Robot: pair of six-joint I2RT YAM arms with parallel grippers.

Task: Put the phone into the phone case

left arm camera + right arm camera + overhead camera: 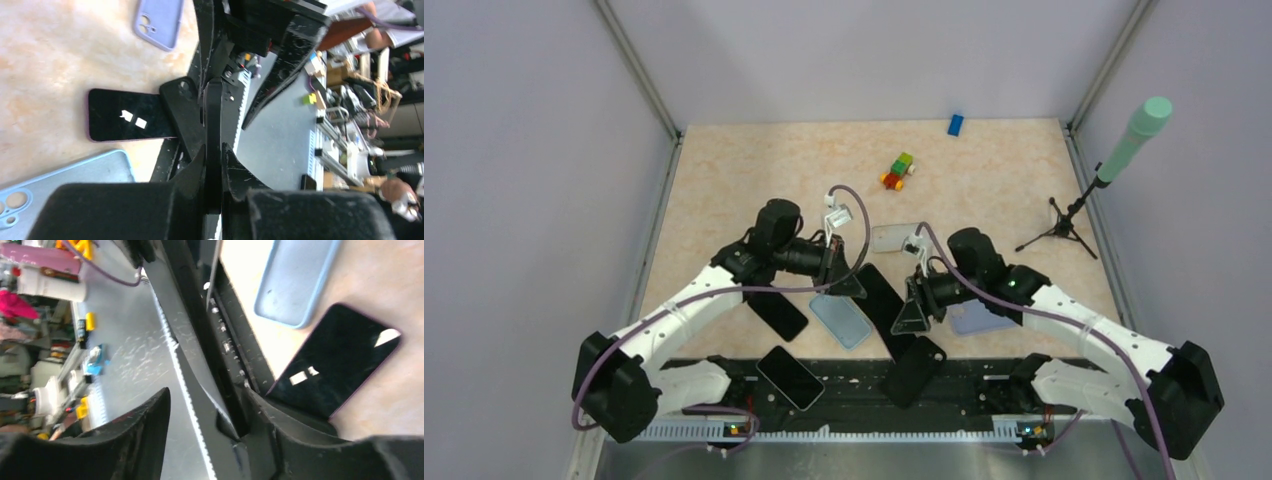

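Phones and cases crowd the middle of the table, so I work across from the left. My left gripper (848, 287) sits by the far end of the light blue case (841, 322). On its wrist camera the fingers (187, 172) stand close together with only a thin dark strip between them, and I cannot tell what that strip is. Next comes the phone (879, 298), lying flat with its dark glass up between the two grippers, its near end touching the black case (916, 372). Just right of it my right gripper (912, 312) hangs with its fingers (135, 435) well apart, and I see nothing gripped between them. The lavender case (977, 320) lies partly under that arm. Which case is meant I cannot tell.

I judge the phone stiff, glass-faced and slick, and dense for its thinness. Flat on the table it offers only its long edges, so I would pinch across those near the middle, or tip one end up first. The cases look light and pliable at the rim, and will likely skate unless one arm pins them.

The overhead view gives me the layout but hides both finger gaps. The wrist cameras add the phone's purple rim, which the overhead misses. The right wrist camera shows the spread of the right fingers.
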